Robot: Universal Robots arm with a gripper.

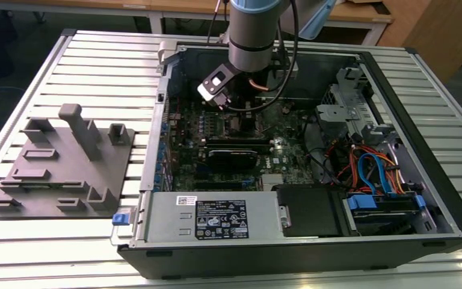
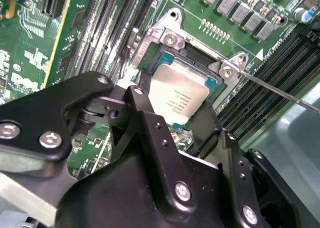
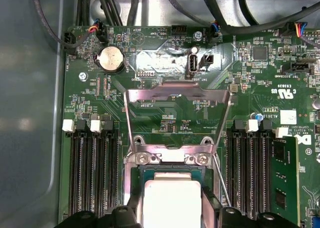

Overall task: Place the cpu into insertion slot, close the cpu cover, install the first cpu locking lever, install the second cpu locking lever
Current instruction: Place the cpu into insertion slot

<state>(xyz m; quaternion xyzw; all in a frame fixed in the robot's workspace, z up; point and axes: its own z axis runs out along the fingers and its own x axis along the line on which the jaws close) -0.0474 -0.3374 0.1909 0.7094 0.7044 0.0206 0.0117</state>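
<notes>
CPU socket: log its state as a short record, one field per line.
cpu: at the socket, metal top up
cover: open, swung up off the socket
lever: thin rod beside the socket, not latched over the cover
gripper: low over the cpu
slots: rows on both sides of the socket

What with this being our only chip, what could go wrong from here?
The cpu sits at the socket with the gripper right at it; a slight skew could seat it crooked. The cpu cover stands open and a locking lever lies close beside; the gripper might snag either.
</notes>
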